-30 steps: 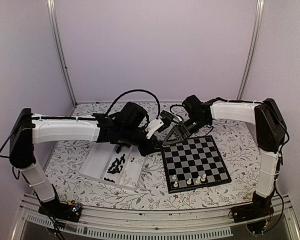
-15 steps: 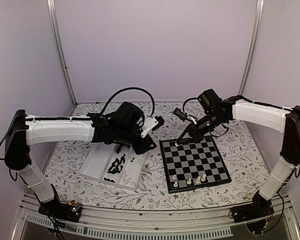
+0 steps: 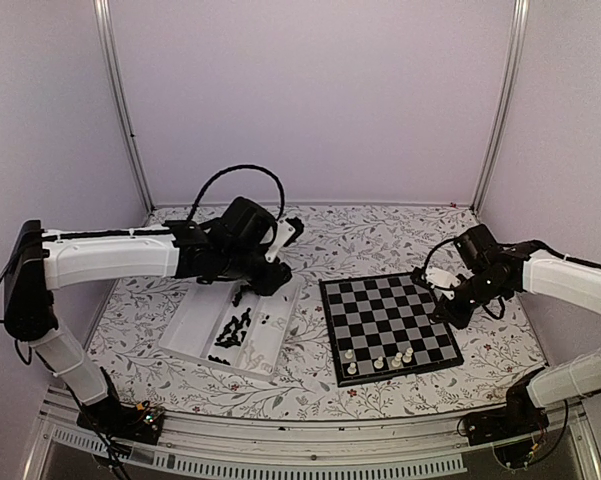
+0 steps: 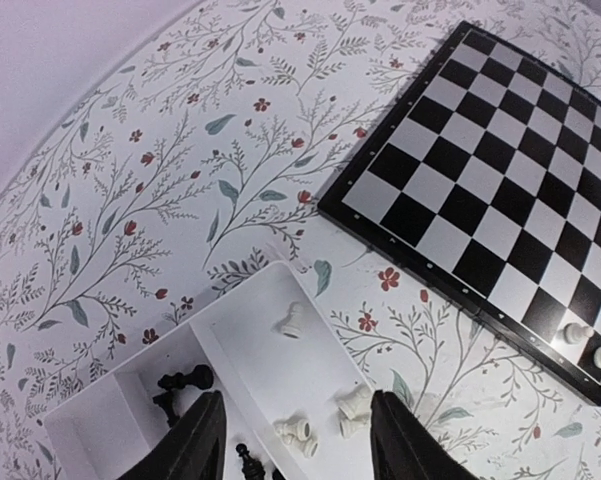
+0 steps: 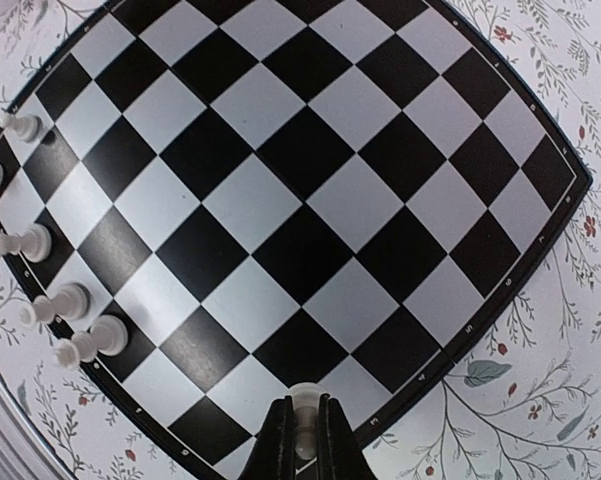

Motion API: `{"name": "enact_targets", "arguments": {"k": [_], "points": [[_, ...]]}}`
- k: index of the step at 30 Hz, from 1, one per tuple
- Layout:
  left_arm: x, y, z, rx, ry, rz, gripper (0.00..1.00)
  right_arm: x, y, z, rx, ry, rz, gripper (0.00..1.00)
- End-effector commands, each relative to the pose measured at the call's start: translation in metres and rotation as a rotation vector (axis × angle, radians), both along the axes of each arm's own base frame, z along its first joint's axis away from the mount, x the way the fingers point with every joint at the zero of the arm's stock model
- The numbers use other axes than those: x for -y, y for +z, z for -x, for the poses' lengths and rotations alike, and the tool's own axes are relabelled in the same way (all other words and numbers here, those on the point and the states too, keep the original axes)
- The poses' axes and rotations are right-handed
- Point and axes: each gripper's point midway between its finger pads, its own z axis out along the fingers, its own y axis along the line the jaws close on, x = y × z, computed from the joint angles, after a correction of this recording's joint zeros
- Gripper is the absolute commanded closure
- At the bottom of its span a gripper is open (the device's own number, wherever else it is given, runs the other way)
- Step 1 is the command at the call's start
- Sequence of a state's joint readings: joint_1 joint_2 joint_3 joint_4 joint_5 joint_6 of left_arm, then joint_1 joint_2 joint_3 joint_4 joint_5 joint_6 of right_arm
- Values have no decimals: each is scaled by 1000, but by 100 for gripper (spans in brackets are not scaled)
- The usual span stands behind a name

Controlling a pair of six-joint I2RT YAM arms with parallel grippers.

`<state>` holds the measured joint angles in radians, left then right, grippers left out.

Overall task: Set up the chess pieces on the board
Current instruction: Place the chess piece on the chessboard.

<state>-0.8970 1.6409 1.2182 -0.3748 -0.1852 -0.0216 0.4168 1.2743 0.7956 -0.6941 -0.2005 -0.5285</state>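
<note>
- The flowered surface (image 3: 380, 230) carries everything. The board (image 3: 390, 318) lies flat right of its middle, close to the near edge, and a white tray (image 3: 195, 320) sits left of the middle.
- The board is mostly bare: just a short row of standing white pieces (image 3: 380, 360) along its near side, every other square open. I'd call this an early stage of the setup.
- The right end effector (image 5: 302, 403) is clamped tight on a single white piece (image 5: 302, 392), upright between the fingers. It hovers at the board's right-hand side, which faces the right edge of the surface.
- In the right wrist view that piece hangs over the board's squares, inside the border.
- So the step in hand looks like placing: carry the piece in over its home square, come down straight, then let go without knocking the row beside it.
- The left end effector (image 4: 298, 410) stands with its fingers apart and nothing between them, over the end of the tray nearest the board.
- Below it lie loose white chessmen (image 4: 295, 430), some tipped on their sides, and black pieces (image 4: 185, 380) in the next compartment.
- For the left arm, the next pick calls for dropping squarely around one tiny figure; the toppled ones look awkward to pinch.
</note>
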Motion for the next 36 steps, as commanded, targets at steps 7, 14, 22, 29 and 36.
{"name": "enact_targets", "arguments": {"k": [7,14,22,29,36], "points": [[-36,2,-36,32,140,-48,47,35,-39,15,14,20,164,100],[-40,1,-46,40,148,-72,48,32,-33,18,17,41,150,100],[-47,-3,-46,35,141,-106,48,31,-37,23,-13,56,147,99],[-50,0,-47,34,147,-94,48,31,-40,25,-33,65,150,98],[-53,-6,-42,11,152,-95,48,29,-41,28,-46,82,142,92]]}}
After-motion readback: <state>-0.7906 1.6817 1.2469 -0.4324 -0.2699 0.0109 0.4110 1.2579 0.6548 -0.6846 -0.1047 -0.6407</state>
